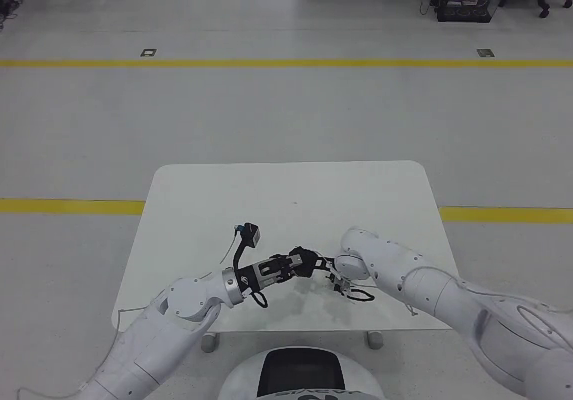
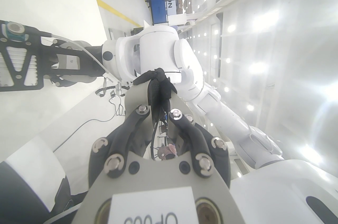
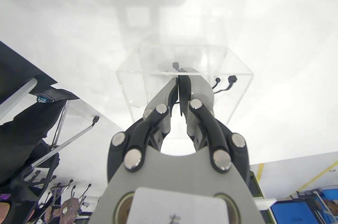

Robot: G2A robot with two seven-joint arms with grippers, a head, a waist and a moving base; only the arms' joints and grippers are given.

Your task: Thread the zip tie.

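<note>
Left tool [image 2: 158,89] is clamped narrow on the black zip tie [image 2: 165,82]. The strap is bunched and kinked at the tips, with a loop of it running back between the fingers. This tool is held off the counter [image 1: 266,190], left of the clear box [image 3: 126,87] and near it. Right tool [image 3: 180,82] has its pads pressed together and its tips at the box's rim. A small black head [image 3: 175,65] sits just past the tips, and I can't tell if it is pinched or loose. Spare ties [image 3: 232,79] lie inside the box. Risks, as I judge them:
- The kinked strap gives no straight tail, so it would miss the head slot or buckle when pushed.
- The grip is on a crumpled part, so the tie could twist or slip out.
- The box looks light, and a nudge from the right tool could shove or tip it.
- The spare ties could snag and get dragged out.
- The left tool points at the right wrist, close by, so a small closing move could bump it.
</note>
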